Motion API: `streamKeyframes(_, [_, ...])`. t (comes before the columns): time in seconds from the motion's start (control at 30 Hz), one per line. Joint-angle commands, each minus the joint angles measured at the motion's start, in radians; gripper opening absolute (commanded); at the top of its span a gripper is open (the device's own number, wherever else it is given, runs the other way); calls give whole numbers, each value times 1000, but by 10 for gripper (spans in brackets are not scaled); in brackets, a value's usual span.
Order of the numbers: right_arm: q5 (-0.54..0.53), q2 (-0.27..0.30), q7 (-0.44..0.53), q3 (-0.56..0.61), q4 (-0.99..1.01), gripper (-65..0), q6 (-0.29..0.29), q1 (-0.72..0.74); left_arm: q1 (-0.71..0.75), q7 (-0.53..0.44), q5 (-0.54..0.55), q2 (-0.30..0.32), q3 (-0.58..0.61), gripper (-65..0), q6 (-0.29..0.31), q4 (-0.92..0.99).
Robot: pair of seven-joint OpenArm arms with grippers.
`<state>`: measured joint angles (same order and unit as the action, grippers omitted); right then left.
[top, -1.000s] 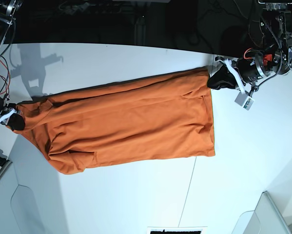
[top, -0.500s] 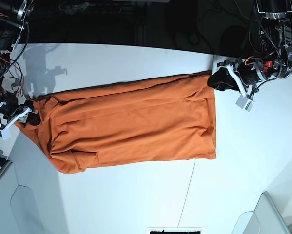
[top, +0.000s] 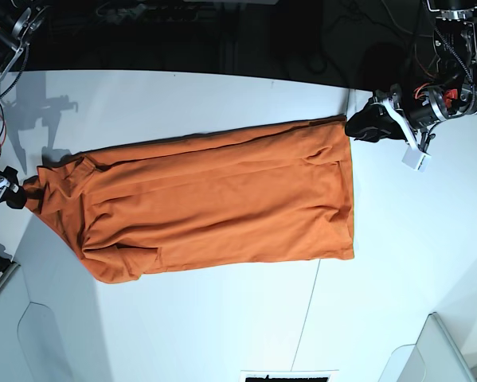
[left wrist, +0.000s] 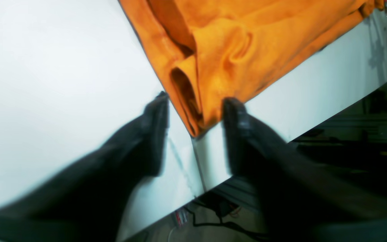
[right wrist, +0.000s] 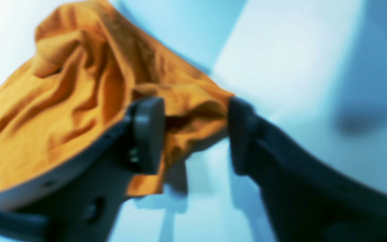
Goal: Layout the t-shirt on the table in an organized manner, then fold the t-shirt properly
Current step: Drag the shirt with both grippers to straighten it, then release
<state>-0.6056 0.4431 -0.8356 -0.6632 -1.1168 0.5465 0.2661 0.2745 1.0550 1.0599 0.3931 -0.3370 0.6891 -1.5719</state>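
T-shirt (top: 214, 203) stretched flat across the table (top: 397, 270), my left gripper (left wrist: 195, 112) spread open with an orange corner between my fingertips, my right gripper (right wrist: 195, 131) released too, bunched cloth sitting loose between those pads

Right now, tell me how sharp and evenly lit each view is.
Base view: sharp, curved by the lens, arm shadow on the table at upper left. Left wrist view: bright glare on the table, fingers motion-blurred, t-shirt fairly clear. Right wrist view: soft all over, with a blue cast.
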Motion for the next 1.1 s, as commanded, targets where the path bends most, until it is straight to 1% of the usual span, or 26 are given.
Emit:
streamKeyframes(0.0, [-13, 25, 40, 2, 12, -284, -1, 23, -6, -11, 21, 4, -5, -267, 9, -16])
streamKeyframes(0.03, [-14, 24, 60, 6, 37, -260, -1, 25, -6, -12, 21, -1, -5, -248, 9, -16])
streamKeyframes(0.07, [-14, 24, 79, 13, 60, -248, -1, 25, -6, -15, 20, -6, -5, -245, 9, -16])
streamKeyframes(0.23, [-14, 10, 103, 61, 119, -247, 0, 24, -6, -39, -21, -26, -4, -245, 9, -14])
streamKeyframes(0.4, [-15, 2, 129, 129, 119, -247, 0, 25, -6, -121, -142, -64, -3, -245, 9, -1])
streamKeyframes(0.57, [-33, 2, 129, 192, 119, -257, 0, 25, -6, -140, -160, -89, 9, -252, 9, 34])
streamKeyframes(0.6, [-35, 2, 129, 201, 119, -292, 0, 25, -6, -139, -161, -89, 21, -291, 9, 34])
streamKeyframes(0.63, [-40, 2, 129, 207, 119, -350, 0, 25, -6, -139, -165, -89, 33, -367, 9, 34])
streamKeyframes(0.67, [-47, 2, 129, 209, 119, -426, 0, 25, -6, -139, -175, -89, 46, -472, 9, 34])
streamKeyframes(0.7, [-50, 2, 128, 209, 119, -522, 0, 24, -6, -139, -189, -89, 58, -576, 9, 34])
streamKeyframes(0.73, [-49, 3, 122, 209, 119, -625, 0, 24, -6, -139, -206, -89, 70, -650, 9, 34])
streamKeyframes(0.77, [-49, 3, 107, 209, 118, -650, 0, 24, -6, -138, -216, -88, 77, -650, 9, 34])
streamKeyframes(0.87, [-64, 6, 29, 193, 111, -650, 1, 24, -6, -129, -214, -81, 72, -650, 9, 34])
streamKeyframes(0.97, [-150, 11, -60, 140, 93, -650, 31, 4, -5, -113, -210, -58, 65, -650, 9, 33])
streamKeyframes(1.03, [-217, 10, -108, 89, 66, -650, 36, -24, -4, -77, -189, -37, 64, -650, 9, 33])
streamKeyframes(1.07, [-232, 10, -125, 65, 47, -650, 42, -43, -2, -50, -163, -27, 64, -650, 9, 32])
